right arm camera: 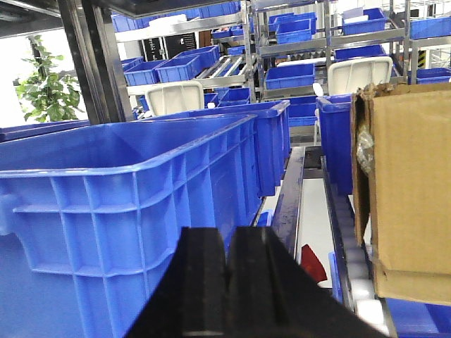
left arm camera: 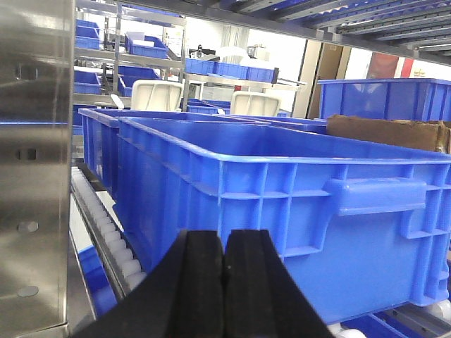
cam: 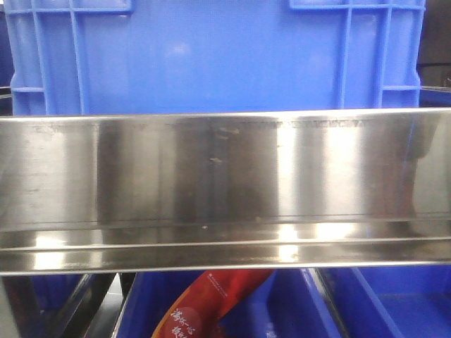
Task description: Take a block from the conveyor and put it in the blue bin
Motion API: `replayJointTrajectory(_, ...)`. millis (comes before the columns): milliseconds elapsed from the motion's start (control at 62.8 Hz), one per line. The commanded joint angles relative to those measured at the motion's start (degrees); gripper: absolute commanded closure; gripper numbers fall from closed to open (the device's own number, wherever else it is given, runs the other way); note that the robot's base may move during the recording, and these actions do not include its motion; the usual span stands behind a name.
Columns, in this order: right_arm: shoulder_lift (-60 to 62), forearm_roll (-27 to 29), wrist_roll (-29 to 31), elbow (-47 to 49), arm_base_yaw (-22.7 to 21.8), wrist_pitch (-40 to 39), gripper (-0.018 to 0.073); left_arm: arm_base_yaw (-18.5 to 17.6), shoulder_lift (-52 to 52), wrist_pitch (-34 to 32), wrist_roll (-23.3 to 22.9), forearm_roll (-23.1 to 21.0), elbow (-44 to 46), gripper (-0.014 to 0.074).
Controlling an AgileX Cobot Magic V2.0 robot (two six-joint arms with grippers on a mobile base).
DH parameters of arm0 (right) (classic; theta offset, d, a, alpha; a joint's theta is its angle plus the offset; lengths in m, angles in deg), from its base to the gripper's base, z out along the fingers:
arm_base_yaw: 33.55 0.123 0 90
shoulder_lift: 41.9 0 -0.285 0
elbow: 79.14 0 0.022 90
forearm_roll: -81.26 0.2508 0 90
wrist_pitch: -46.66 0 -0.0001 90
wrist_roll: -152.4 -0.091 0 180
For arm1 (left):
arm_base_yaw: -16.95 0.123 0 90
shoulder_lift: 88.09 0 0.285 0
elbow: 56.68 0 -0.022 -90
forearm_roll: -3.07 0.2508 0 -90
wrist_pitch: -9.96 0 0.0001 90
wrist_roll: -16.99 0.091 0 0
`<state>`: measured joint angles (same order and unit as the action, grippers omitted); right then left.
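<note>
No block and no conveyor belt show in any view. A big blue bin fills the left wrist view, and my left gripper sits low in front of its side wall, black fingers pressed together, nothing between them. In the right wrist view the same kind of blue bin stands at the left. My right gripper is shut and empty beside its corner. The front view shows a blue bin behind a steel shelf rail.
A cardboard box stands close on the right in the right wrist view, on a roller track. White rollers and a steel upright lie left of the left gripper. More blue bins fill racks behind. A red packet lies below the rail.
</note>
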<state>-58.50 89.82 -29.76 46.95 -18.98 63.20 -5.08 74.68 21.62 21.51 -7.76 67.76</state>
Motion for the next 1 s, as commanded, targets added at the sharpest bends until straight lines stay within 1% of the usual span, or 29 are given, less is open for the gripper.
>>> replayJointTrajectory(0,0.27,-0.45,0.12,-0.23,-0.22,-0.51,0.0721,0.15,0.32,-1.14,-0.24,-0.28,0.08,0.0708)
replayJointTrajectory(95,0.24,-0.75,0.12,-0.76,-0.27,-1.34,0.0721,0.15,0.32,-1.14,-0.24,-0.28,0.08,0.0708)
replayJointTrajectory(159,0.57,-1.62,0.12,-2.22,-0.82,-4.16,0.0721,0.15,0.32,-1.14,-0.24,-0.28,0.08,0.0708)
replayJointTrajectory(223,1.24,-4.38,0.12,-5.64,-2.08,-10.61,0.0721,0.15,0.32,-1.14,-0.24,-0.28,0.08,0.0708)
replayJointTrajectory(271,1.89,-4.38,0.12,-9.66,-3.87,-16.88,0.0721,0.15,0.32,-1.14,-0.24,-0.28,0.08,0.0708)
replayJointTrajectory(334,2.51,-4.11,0.12,-14.49,-6.09,-20.99,0.0721,0.15,0.32,-1.14,-0.24,-0.28,0.08,0.0708)
replayJointTrajectory(414,3.36,-4.11,0.12,-18.6,-8.14,-21.24,0.0721,0.15,0.32,-1.14,-0.24,-0.28,0.08,0.0708)
replayJointTrajectory(509,4.42,-4.11,0.12,-23.28,-9.22,-21.24,0.0721,0.15,0.32,-1.14,-0.24,-0.28,0.08,0.0708)
replayJointTrajectory(573,5.34,-4.22,0.12,-23.3,-9.22,-21.24,0.0721,0.15,0.32,-1.14,-0.24,-0.28,0.08,0.0708)
replayJointTrajectory(652,6.44,-6.11,0.12,-23.3,-9.22,-16.54,0.0721,0.15,0.32,-1.14,-0.24,-0.28,0.08,0.0708)
replayJointTrajectory(716,7.29,-6.6,0.12,-23.3,-9.22,-15.34,0.0721,0.15,0.32,-1.14,-0.24,-0.28,0.08,0.0708)
replayJointTrajectory(987,8.82,-6.6,0.12,-23.3,-9.22,-18.77,0.0721,0.15,0.32,-1.14,-0.24,-0.28,0.08,0.0708)
